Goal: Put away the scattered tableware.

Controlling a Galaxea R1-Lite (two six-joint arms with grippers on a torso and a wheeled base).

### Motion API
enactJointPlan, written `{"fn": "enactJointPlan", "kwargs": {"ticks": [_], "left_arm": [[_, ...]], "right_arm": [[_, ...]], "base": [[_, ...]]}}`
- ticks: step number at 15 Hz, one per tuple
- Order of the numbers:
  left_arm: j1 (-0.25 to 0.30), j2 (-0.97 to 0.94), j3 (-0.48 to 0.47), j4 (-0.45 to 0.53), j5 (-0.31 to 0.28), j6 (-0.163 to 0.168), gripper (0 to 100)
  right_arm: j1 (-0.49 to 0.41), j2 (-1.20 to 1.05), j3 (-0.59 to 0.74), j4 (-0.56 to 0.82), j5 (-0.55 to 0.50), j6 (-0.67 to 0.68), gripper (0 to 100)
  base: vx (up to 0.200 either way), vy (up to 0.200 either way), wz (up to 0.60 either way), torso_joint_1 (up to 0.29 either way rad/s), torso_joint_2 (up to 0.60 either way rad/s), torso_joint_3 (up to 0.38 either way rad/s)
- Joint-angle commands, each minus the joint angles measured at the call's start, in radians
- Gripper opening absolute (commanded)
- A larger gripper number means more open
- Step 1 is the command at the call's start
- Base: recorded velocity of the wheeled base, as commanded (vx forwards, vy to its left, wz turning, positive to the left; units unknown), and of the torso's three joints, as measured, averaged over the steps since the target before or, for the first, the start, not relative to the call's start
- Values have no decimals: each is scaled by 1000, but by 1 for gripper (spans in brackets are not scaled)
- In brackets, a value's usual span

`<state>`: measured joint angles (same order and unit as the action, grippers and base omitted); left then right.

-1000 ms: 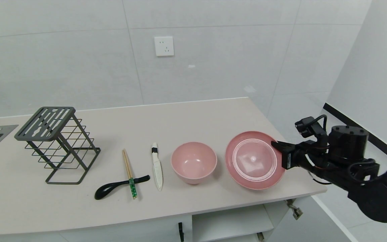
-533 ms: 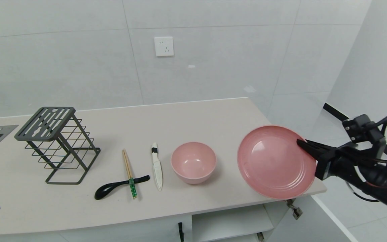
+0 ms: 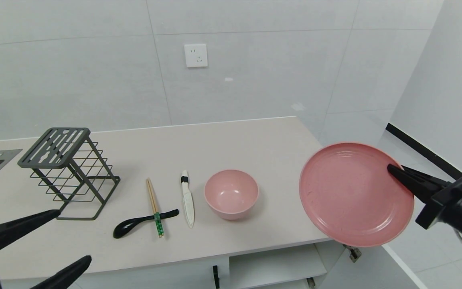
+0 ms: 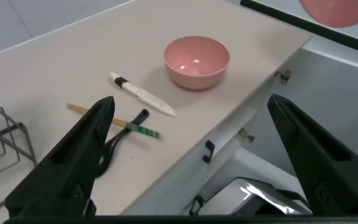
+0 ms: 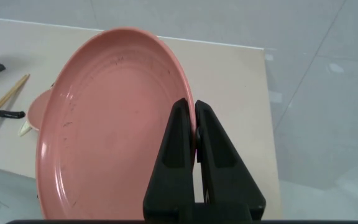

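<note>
The right gripper (image 3: 392,169) sits at the right edge of the head view, its fingers pressed together on the rim of the pink plate (image 3: 351,196). The right wrist view shows the same pinch (image 5: 191,111), with the lip of the plate (image 5: 104,137) between the two pads. The plate hangs in the air off the lower right corner of the counter (image 3: 235,136), tilted with its face towards the camera. A rim pinch is probably the only hold such thin fingers can get on a flat plate, and the tilt would suit sliding it on edge into the rack (image 3: 68,168), which stands at the left middle of the frame, well apart from it. Between them, in a row across the centre, lie the spoon (image 3: 134,224) with the chopsticks (image 3: 154,204) crossing its handle, then the knife (image 3: 187,198) and the bowl (image 3: 231,192), all untouched. The left gripper (image 3: 74,235) hovers at the lower left with its fingers spread wide and nothing between them, near the rack's foot, likely placed to take the small pieces closest to it.
</note>
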<state>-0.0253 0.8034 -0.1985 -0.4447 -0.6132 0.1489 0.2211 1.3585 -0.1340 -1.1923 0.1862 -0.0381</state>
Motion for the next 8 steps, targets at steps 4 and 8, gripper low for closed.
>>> {"fn": "enactJointPlan", "kwargs": {"ticks": [4, 8], "left_arm": [[-105, 438, -10, -270, -16, 23, 100], [-205, 757, -91, -448, -20, -52, 100]], "right_arm": [[-16, -78, 44, -4, 45, -9, 0], [-16, -64, 31, -89, 49, -14, 0]], "base": [[0, 0, 0, 0, 0, 0], [0, 0, 0, 0, 0, 0]]}}
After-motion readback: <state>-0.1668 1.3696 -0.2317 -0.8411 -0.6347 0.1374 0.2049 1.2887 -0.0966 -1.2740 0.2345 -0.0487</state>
